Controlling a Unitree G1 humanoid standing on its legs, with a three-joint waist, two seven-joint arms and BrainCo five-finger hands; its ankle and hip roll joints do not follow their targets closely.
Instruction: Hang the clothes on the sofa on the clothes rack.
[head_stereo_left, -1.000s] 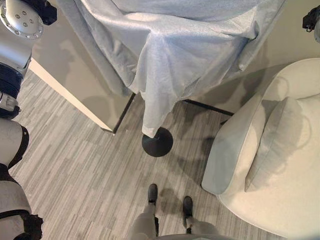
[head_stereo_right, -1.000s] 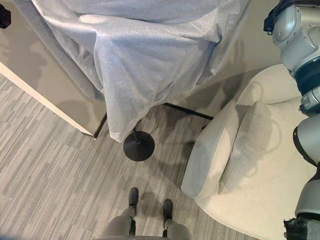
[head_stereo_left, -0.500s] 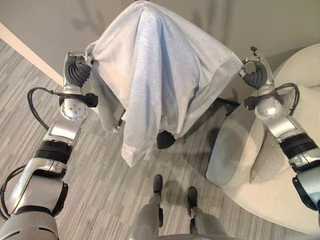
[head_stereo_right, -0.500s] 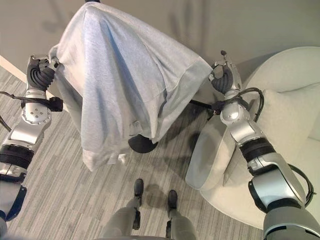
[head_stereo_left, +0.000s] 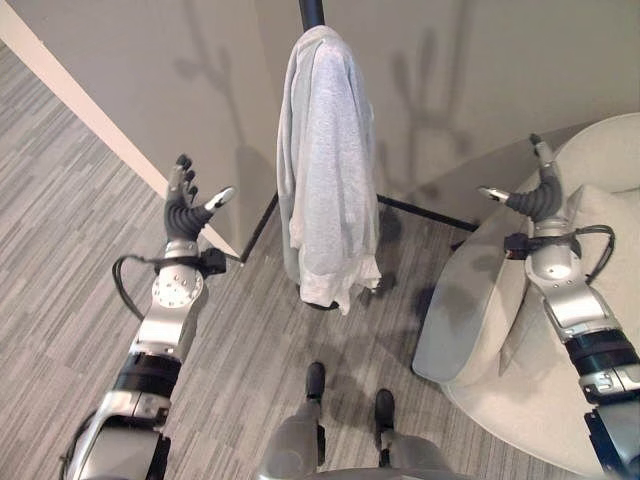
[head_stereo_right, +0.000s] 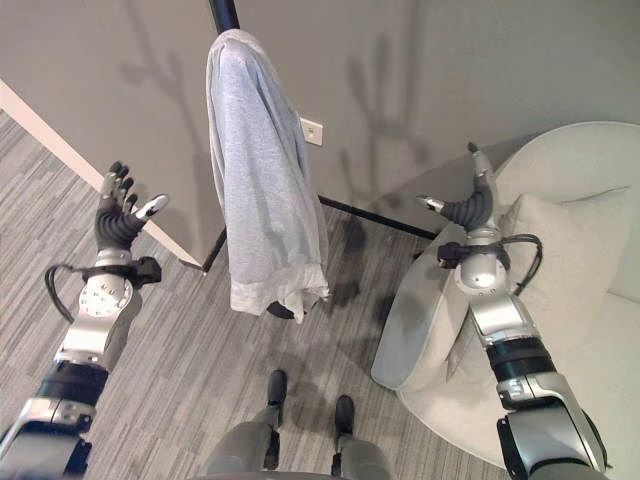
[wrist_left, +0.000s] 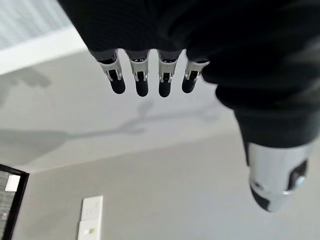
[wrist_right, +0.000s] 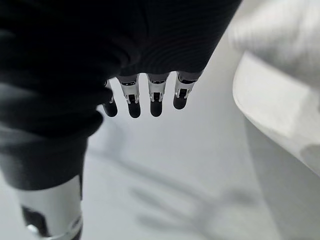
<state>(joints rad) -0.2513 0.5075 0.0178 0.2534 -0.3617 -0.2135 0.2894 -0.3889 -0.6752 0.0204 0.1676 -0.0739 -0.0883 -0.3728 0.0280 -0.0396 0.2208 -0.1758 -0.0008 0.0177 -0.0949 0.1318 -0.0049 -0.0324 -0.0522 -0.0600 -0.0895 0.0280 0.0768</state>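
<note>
The grey garment (head_stereo_left: 325, 165) hangs draped over the black clothes rack (head_stereo_left: 311, 12) by the wall — left hand (head_stereo_left: 186, 205) and right hand (head_stereo_left: 535, 192) raised either side, fingers spread, empty — cream sofa (head_stereo_right: 590, 300) at right

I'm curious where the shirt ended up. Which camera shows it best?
The right eye view: the whole shirt hangs draped on the rack, down to its hem. The left eye view shows it almost as well. The wrist views show wall and sofa instead.
</note>
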